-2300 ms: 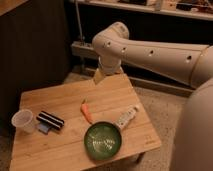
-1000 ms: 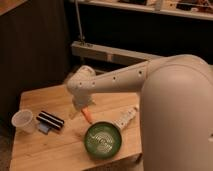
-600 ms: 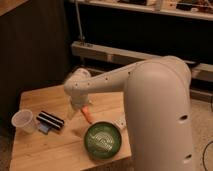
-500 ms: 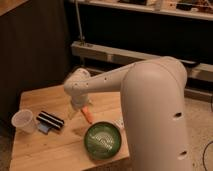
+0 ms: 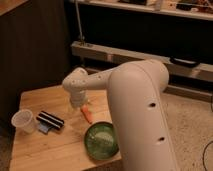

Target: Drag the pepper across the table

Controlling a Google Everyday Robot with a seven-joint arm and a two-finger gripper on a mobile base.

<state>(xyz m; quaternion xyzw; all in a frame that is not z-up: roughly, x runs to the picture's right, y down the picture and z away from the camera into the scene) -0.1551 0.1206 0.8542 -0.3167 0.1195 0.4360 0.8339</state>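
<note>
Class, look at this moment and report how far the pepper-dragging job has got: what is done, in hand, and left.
Done: most of the approach looks made. The tool, open, is at the upper end of the pepper.
In hand: bringing the tool to the pepper, which lies on the table just above the green bowl. Whether they touch cannot be told.
Left: the whole drag across the table.

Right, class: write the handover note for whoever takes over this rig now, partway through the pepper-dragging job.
Claw: open, low over the table, at the upper-left end of the pepper; contact unclear.
Pepper: lying mid-table, just beyond the green bowl.
Done: most of the approach, by the look of it.
Left: make sure the claw is set on the pepper, then drag the pepper across the table, avoiding the bowl.
</note>
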